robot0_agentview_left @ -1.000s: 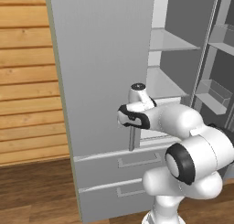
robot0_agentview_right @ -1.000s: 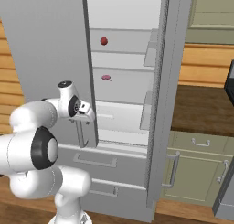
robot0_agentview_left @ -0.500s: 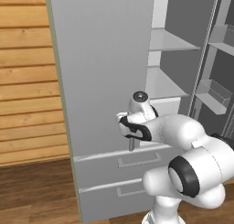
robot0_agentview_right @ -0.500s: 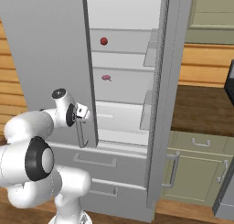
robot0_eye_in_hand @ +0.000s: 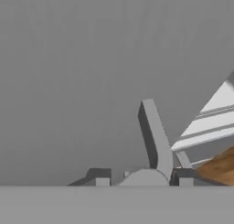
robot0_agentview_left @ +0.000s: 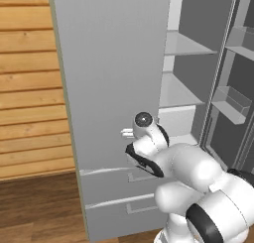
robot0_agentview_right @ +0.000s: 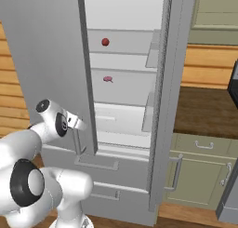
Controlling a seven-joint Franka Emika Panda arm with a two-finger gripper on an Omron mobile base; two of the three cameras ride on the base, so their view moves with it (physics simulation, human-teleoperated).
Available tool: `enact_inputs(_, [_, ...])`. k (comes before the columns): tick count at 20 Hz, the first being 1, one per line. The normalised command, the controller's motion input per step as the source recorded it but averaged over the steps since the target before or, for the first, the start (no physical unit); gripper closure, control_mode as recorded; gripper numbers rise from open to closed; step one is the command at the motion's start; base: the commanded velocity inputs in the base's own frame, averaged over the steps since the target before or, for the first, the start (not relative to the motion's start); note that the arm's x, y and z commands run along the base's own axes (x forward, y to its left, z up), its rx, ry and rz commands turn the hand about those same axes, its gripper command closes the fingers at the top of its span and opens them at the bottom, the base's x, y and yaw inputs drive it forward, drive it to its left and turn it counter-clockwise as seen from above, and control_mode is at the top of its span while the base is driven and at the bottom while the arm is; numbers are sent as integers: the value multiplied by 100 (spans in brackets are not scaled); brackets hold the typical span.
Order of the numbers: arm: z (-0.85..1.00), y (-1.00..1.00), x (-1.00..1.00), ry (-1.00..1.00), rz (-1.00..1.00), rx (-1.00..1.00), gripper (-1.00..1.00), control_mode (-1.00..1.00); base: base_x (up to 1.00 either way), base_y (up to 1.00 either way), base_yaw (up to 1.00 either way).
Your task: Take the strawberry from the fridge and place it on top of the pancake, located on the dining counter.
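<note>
Right base view, item one: strawberry (robot0_agentview_right: 105, 42), small, red and round, resting on an upper shelf (robot0_agentview_right: 125, 47) inside the fridge (robot0_agentview_right: 160, 101), toward the left of that shelf. Item two: a pinkish object (robot0_agentview_right: 108, 78) (too small to identify) on the next shelf down. Item three: left fridge door (robot0_agentview_right: 46, 59), light grey, swung partly open so the lit interior shows past its inner edge; the right door (robot0_agentview_right: 163, 97) stands edge-on beside the shelves, with pale bins along it. Item four: slim bar handle (robot0_agentview_right: 76, 141) at the foot of the left door; in the hand view the handle (robot0_eye_in_hand: 154, 135) rises between the two dark fingertips, its lower end right at them. Item five: gripper (robot0_agentview_right: 76, 125), open around that handle, wrist level with the door's lower edge; in the left base view the gripper (robot0_agentview_left: 130, 134) sits against the door face (robot0_agentview_left: 109, 73). Item six: two wide drawers (robot0_agentview_right: 111, 169) below the doors. Item seven: wooden plank wall (robot0_agentview_left: 30, 83) left of the fridge, brown wood floor (robot0_agentview_left: 39, 207) beneath. Item eight: dark countertop (robot0_agentview_right: 204, 110) over green-grey cabinets (robot0_agentview_right: 200, 176), right of the fridge.
</note>
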Motion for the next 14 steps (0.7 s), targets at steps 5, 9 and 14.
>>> enact_inputs(5, [0,51,-72,-1,-28,-6,100,-100,0,0,0])
enact_inputs(9, [-2,59,-81,-1,-17,-9,100,-100,0,0,0])
enact_inputs(14, [-7,64,-71,-1,-15,-10,100,-100,0,0,0])
